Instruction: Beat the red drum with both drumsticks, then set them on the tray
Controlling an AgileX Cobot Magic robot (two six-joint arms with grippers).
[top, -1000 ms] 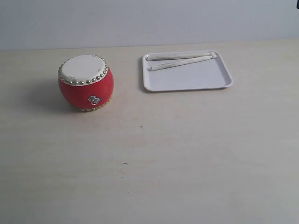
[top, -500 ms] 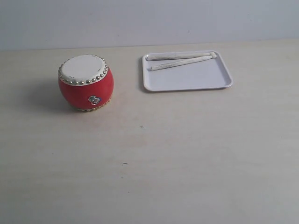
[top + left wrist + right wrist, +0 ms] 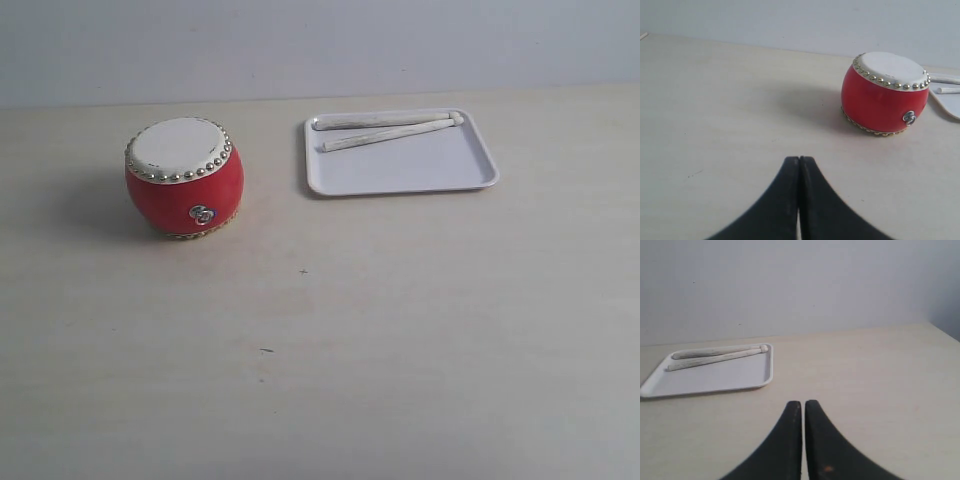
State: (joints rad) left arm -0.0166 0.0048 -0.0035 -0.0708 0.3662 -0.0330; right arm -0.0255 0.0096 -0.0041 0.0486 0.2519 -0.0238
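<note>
Presently both drumsticks [image 3: 385, 130] lie on the tray [image 3: 410, 178] at one o'clock in my exterior view, long axes nine-to-three, red drum [image 3: 184, 190] at ten, so my right gripper [image 3: 803, 405], closed and empty like the left gripper [image 3: 799, 161], looks nearer

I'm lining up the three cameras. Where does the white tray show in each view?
Exterior view: the tray sits upper right of centre, right of the red drum.
Left wrist view: only a sliver at the picture's edge, just past the drum.
Right wrist view: the whole tray, ahead of the camera.
Shared landmark: the drumsticks lying on it.
</note>
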